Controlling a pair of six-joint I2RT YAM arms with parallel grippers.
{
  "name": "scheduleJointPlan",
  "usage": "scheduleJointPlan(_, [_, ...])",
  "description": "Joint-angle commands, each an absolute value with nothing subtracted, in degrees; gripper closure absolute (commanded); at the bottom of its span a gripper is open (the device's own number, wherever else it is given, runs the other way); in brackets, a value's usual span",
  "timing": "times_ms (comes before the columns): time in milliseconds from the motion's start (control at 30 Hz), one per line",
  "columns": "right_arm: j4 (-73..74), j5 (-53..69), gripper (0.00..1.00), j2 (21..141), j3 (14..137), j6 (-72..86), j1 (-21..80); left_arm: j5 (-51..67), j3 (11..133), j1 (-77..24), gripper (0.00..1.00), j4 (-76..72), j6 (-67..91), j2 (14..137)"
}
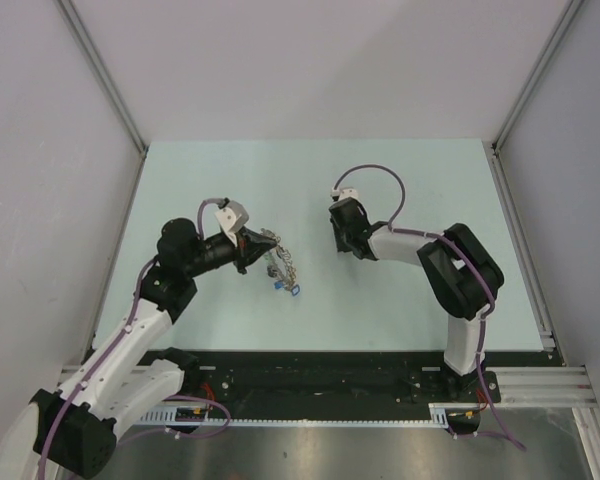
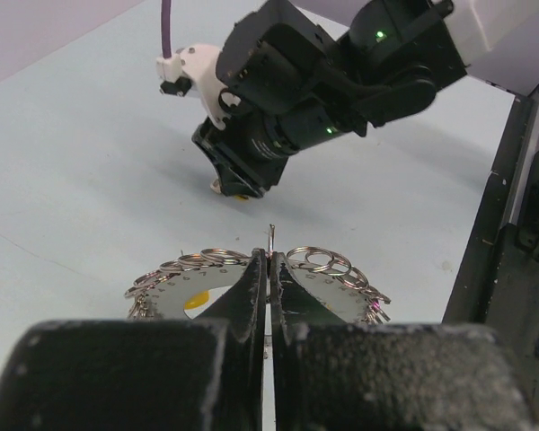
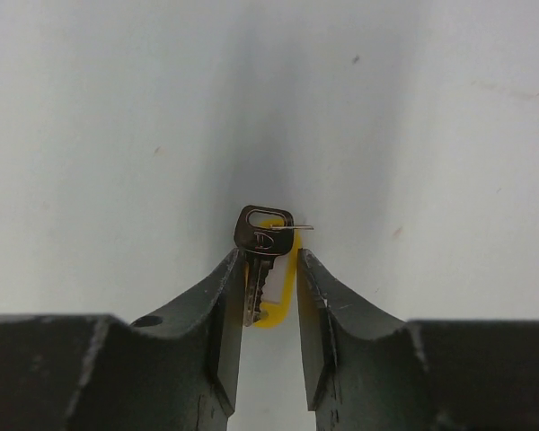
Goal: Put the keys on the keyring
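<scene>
The keyring (image 2: pixel 171 289) is pinched at its near rim by the left gripper (image 2: pixel 268 260), whose jaws are clenched tight on it, over the left half of the table (image 1: pixel 400 180). We judge it stiff metal and fairly light, but its fringe of small rings looks loose and likely to swing, so the rim seems the sound place to hold. The right gripper (image 3: pixel 269 260) is down at the table, well apart from the ring. Its jaws stand narrowly apart either side of a loose key (image 3: pixel 262 232), and whether they already pinch it we cannot tell. The key looks thin, hard, light and slippery. We would take it by the blade, leaving the slotted head free for threading.
</scene>
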State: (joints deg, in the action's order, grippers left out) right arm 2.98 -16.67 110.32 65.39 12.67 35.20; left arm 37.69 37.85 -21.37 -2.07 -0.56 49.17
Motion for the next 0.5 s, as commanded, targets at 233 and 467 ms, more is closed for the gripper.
scheduleJointPlan(233, [17.23,-13.89,0.58,99.69,53.62,27.42,50.00,37.53,39.64,-20.74,1.00,-4.04,-1.93,46.06])
scheduleJointPlan(467, [16.79,-6.71,0.39,87.48,53.17,18.92,50.63,36.56,39.90,-20.39,1.00,-3.08,-2.55,45.79])
